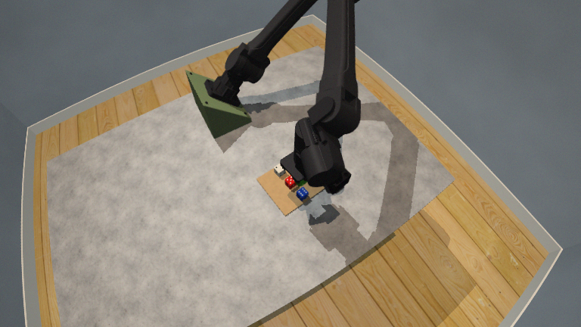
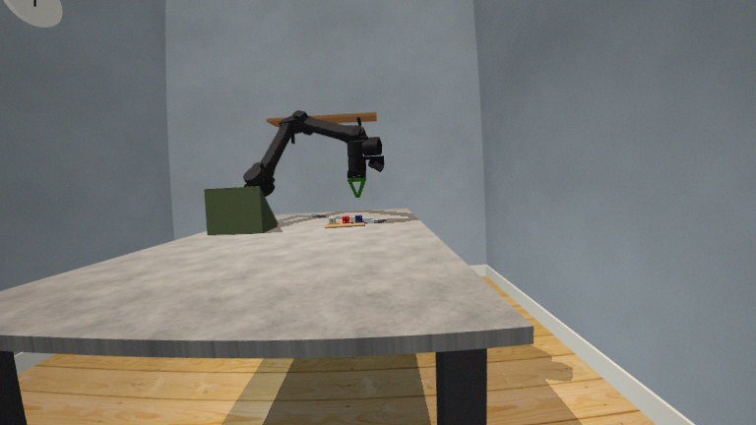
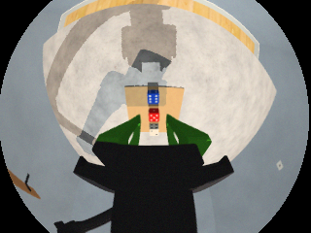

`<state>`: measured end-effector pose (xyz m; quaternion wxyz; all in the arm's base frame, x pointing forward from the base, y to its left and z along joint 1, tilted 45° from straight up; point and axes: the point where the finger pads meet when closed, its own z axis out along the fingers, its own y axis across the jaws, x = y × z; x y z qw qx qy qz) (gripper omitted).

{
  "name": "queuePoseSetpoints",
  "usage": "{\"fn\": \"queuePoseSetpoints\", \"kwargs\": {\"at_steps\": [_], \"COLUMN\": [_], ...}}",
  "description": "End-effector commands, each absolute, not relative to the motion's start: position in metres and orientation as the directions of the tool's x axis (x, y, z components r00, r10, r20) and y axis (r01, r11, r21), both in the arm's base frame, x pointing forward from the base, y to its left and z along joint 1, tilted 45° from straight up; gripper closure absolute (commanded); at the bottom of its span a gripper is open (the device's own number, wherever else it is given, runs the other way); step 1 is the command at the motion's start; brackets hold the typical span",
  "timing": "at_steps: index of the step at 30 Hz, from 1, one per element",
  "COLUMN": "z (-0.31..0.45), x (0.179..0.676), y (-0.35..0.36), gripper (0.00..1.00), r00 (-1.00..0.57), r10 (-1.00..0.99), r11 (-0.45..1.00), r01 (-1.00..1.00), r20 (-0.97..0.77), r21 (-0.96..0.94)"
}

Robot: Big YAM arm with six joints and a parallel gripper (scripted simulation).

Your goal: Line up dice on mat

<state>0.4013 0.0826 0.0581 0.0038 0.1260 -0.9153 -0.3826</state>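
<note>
The green fingers stand partly spread, approx. in the middle of their range, and pinch nothing; they hang in the air well above the surface and touch no thing. In the exterior view the two fingers line up one behind the other and look like one V. Directly below the fingers, a bit toward the arm's base side, lies the tan mat, flat on the grey surface. On the mat stand 3 dice in one row: the white die is the one nearest to the green base block, the red die is in the middle, the blue die is farthest. The dice are near each other but apart, w/ small gaps. In the wrist view the same row goes straight out ahead of the fingers: white die just between the finger pads, then red, then blue. The pips are too small to read the numbers. All 3 dice are inside the mat's edges.
</note>
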Motion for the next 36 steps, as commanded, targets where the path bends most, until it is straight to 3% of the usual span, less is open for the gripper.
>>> {"fn": "queuePoseSetpoints", "kwargs": {"at_steps": [1,2,23,36], "z": [0.064,0.065,0.067,0.104], "x": [0.411,0.412,0.413,0.424], "y": [0.081,0.081,0.079,0.044], "gripper": [0.61,0.0,0.0,0.0], "r00": [-0.961,-0.961,-0.961,-0.961], "r10": [-0.251,-0.249,-0.247,-0.228], "r11": [0.671,0.671,0.672,0.684], "r01": [-0.26,-0.262,-0.262,-0.273], "r20": [-0.118,-0.121,-0.124,-0.158], "r21": [0.695,0.693,0.692,0.676]}}
